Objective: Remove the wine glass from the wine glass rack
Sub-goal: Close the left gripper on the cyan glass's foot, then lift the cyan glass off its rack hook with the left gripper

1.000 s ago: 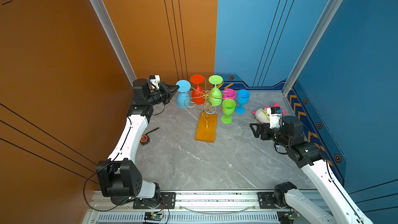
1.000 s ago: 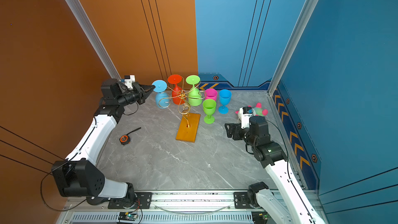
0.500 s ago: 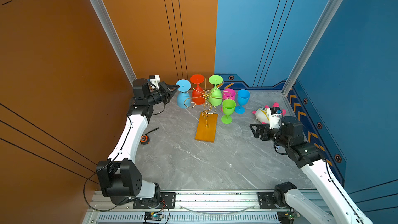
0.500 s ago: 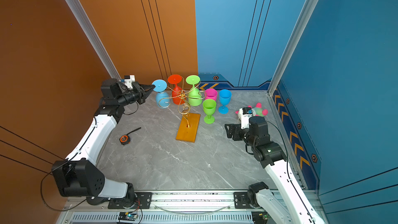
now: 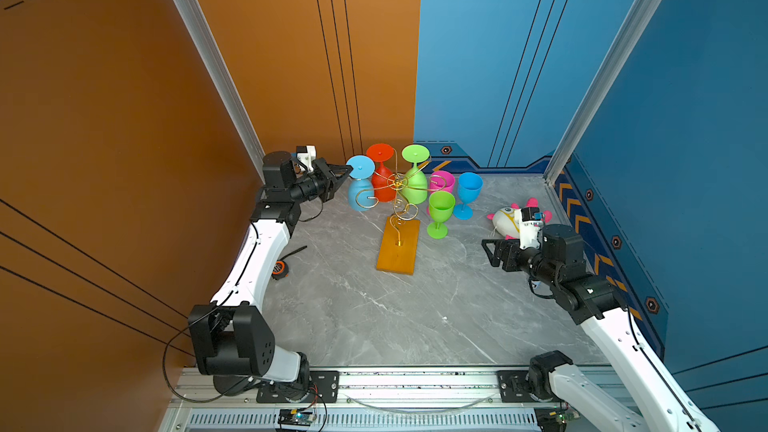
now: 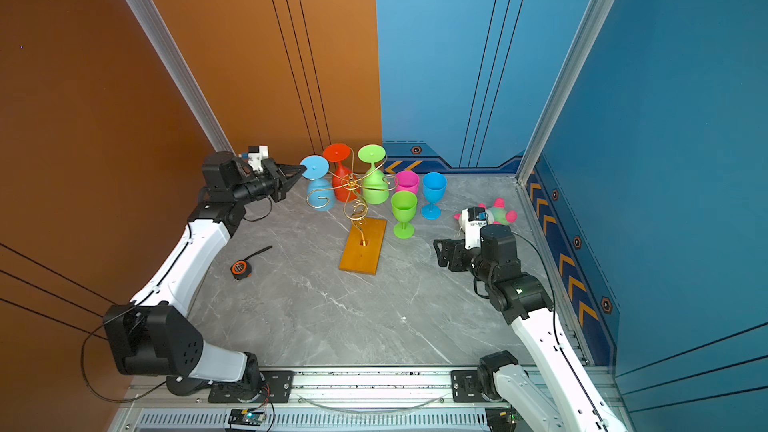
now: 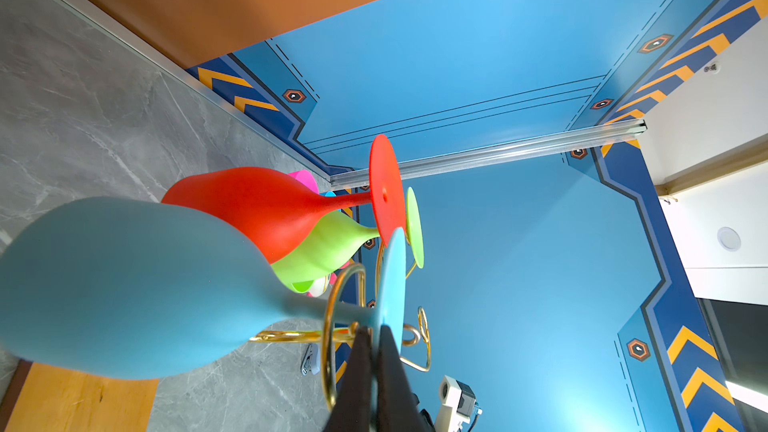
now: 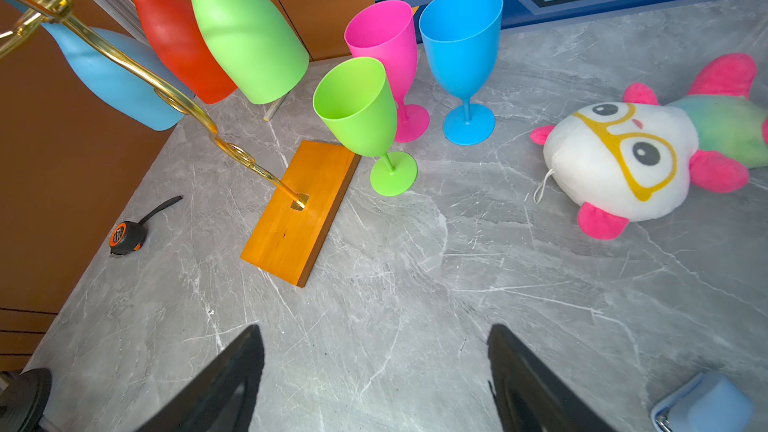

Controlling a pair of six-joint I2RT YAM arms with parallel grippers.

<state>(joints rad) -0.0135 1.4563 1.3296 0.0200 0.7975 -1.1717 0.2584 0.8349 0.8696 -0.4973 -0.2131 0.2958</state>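
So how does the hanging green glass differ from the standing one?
The hanging green glass is upside down on the rack; the standing green glass is upright on the table. The hanging one's bowl tapers into its stem; the standing one's is a cup. Both are lime green.

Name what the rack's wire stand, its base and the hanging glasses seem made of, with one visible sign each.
Stand: likely metal, polished gold; bright glints.
Base: probably varnished wood; faint grain, soft sheen.
Hanging glasses: apparently matte plastic; opaque, flat colour, no reflections.
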